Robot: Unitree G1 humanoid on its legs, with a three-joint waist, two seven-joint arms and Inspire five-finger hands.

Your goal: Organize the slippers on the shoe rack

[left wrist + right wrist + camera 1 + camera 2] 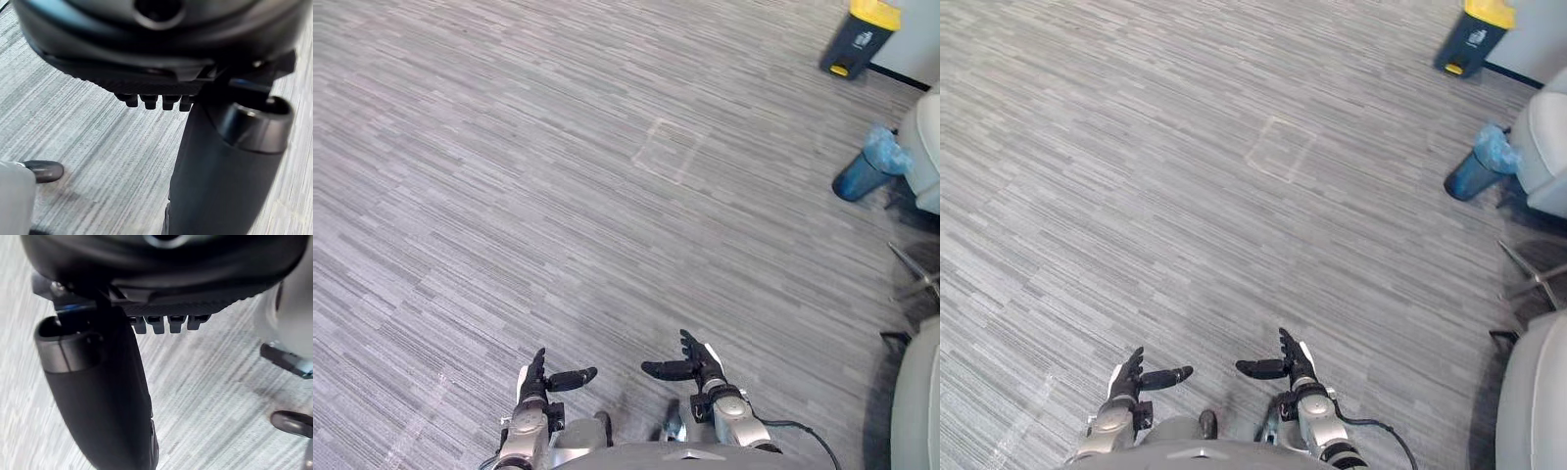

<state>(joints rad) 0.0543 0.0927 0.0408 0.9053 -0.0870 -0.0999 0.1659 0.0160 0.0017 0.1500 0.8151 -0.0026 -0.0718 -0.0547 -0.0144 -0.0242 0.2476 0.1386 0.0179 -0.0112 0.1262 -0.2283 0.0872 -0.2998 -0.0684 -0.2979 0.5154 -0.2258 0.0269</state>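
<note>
Left hand [536, 382] and right hand [700, 364], both with fingers straight and thumbs turned toward each other, held low over grey striped carpet [558, 176]; at far right, a yellow-lidded dark bin [862, 34] and a blue waste bin just beside a grey chair [925, 147].

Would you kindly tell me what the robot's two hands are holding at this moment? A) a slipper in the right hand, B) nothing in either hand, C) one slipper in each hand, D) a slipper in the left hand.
B: the left hand and the right hand are both held out over the carpet with fingers straight and nothing in them.
</note>
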